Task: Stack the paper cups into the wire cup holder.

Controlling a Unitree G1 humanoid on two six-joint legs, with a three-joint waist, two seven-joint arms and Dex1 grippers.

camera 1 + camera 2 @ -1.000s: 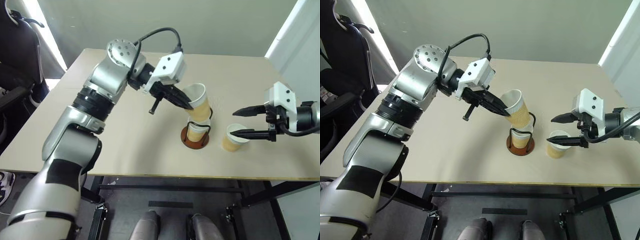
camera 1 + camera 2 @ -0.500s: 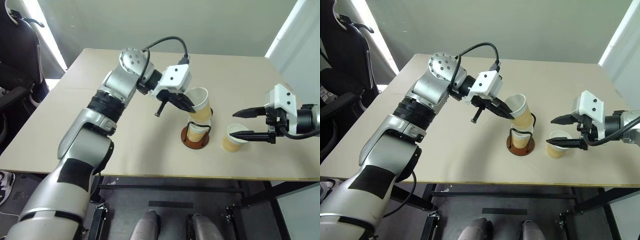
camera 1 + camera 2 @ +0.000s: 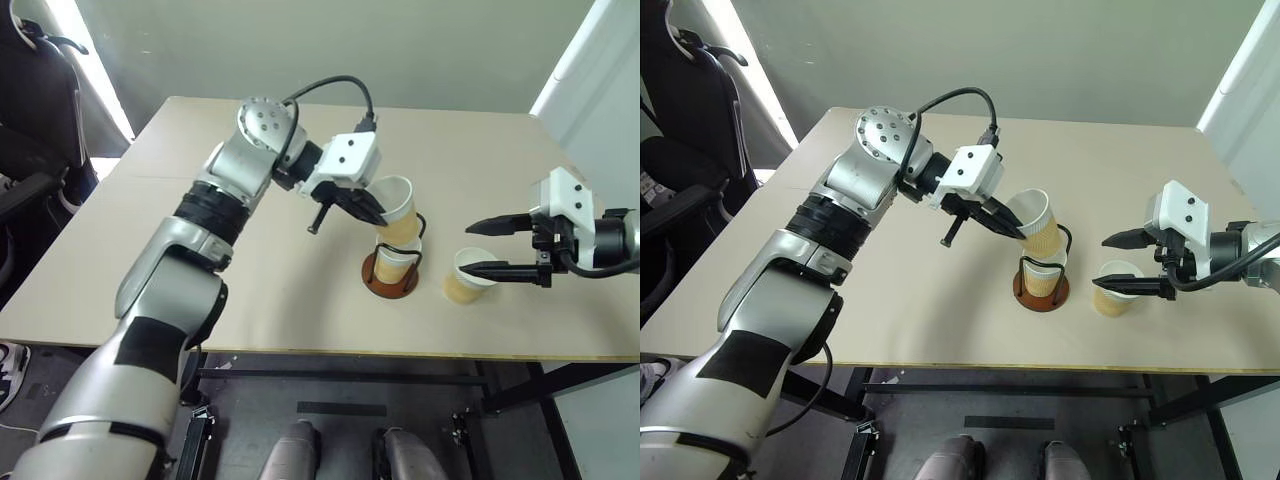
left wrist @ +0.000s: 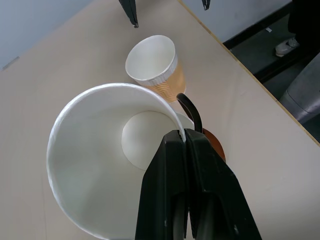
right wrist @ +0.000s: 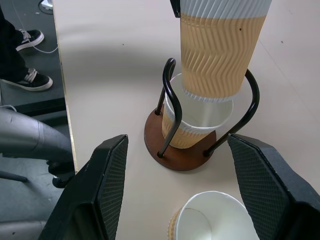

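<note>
Left gripper (image 3: 378, 213) has its fingers (image 4: 187, 200) pinched shut on the rim of a paper cup (image 3: 398, 208), one finger inside the wall and one outside. That held cup sits just right of centre in the left eye view, its base already dipping into the mouth of the seated cup (image 5: 192, 122) that stands inside the wire cup holder (image 3: 389, 272).

Here's the relation that matters: the held cup's long axis leans, with the mouth tipped toward the upper left of the frame and the base pointing down to the right into the seated cup. In the right wrist view its base looks just inside that white rim, not yet nested, and it stands between the black wire loops (image 5: 169, 107). My read is that it needs to come upright before it will slide home.

Third cup (image 3: 468, 274) stands on the counter (image 3: 200, 260) at right of centre, just beside the holder. The right gripper (image 3: 487, 247) has its fingers spread wide, one above the cup and one across its mouth, gripping nothing. That arm is plainly the nearer one for it.

Materials: ribbed tan paper sleeves, smooth white insides with rolled rims, thin bent black wire, a round reddish-brown disc base, a pale matte counter.
</note>
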